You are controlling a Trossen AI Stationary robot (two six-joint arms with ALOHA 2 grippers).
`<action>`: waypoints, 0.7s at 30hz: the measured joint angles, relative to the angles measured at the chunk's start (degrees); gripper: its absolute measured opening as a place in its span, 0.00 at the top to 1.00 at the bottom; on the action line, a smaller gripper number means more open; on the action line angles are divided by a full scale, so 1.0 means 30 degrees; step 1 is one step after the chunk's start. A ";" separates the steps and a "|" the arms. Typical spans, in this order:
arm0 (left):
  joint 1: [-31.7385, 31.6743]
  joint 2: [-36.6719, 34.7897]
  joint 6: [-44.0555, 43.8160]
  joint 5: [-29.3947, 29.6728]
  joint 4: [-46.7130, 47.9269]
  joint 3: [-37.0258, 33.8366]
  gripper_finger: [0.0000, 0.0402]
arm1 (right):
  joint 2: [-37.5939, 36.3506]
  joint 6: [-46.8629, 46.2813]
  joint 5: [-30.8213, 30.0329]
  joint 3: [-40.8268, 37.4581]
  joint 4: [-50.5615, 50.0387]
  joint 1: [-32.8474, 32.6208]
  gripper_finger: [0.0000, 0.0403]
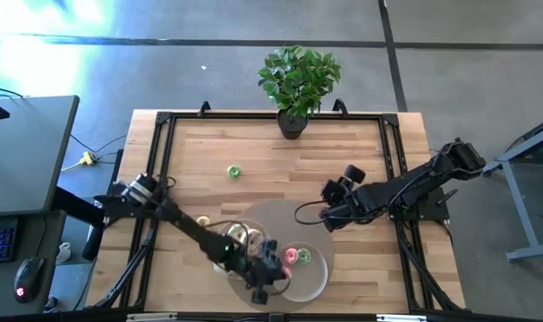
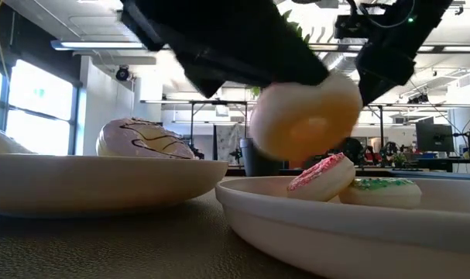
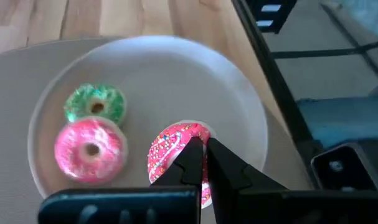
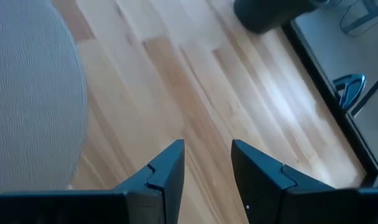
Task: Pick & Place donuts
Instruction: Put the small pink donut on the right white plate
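My left gripper [image 3: 204,144] hangs over the near beige plate [image 3: 238,93] and is shut on a pink donut with coloured sprinkles [image 3: 173,152]. On that plate lie a green mini donut [image 3: 95,102] and a pink one [image 3: 89,149]; in the low view the pink one [image 2: 320,174] leans on the green one [image 2: 382,190]. A white donut with dark drizzle [image 2: 145,139] rests on the second plate [image 2: 87,186]. Another green mini donut [image 1: 234,171] lies on the bare wood. My right gripper [image 4: 207,149] is open above the wood beside the grey mat. My left gripper pinches the sprinkled donut's ring [image 3: 182,146] between its two fingers, coming from above and slanting down. The donut is lifted clear of the plate and tilted, its pale underside [image 2: 304,116] facing the low camera.
A round grey mat [image 1: 280,215] lies under both plates. A potted plant [image 1: 298,80] stands at the table's far edge. Black frame rails [image 1: 164,143] run along the table's left and right sides. Bare wood lies across the far half of the table.
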State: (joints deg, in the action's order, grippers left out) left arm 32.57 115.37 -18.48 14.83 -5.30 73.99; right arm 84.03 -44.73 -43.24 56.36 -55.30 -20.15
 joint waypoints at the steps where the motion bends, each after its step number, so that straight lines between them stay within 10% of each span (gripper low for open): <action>1: 0.0156 0.0289 -0.0006 0.0623 -0.0030 0.0010 0.99 | 0.0000 0.0006 -0.0197 0.0000 0.0246 -0.0003 0.68; 7: 0.0062 0.0854 -0.0872 0.2614 0.0255 -0.0020 0.99 | 0.0000 0.0057 -0.0457 0.0000 0.1183 -0.0040 0.68; 21: -0.0608 0.0876 -0.1523 -0.0476 0.0264 -0.0020 0.83 | 0.0000 -0.0449 -0.0413 0.0000 0.1864 -0.0047 0.68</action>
State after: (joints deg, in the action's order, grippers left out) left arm 30.74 117.99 -23.05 13.41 -4.51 73.93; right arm 84.03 -46.07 -44.48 56.36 -49.71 -20.29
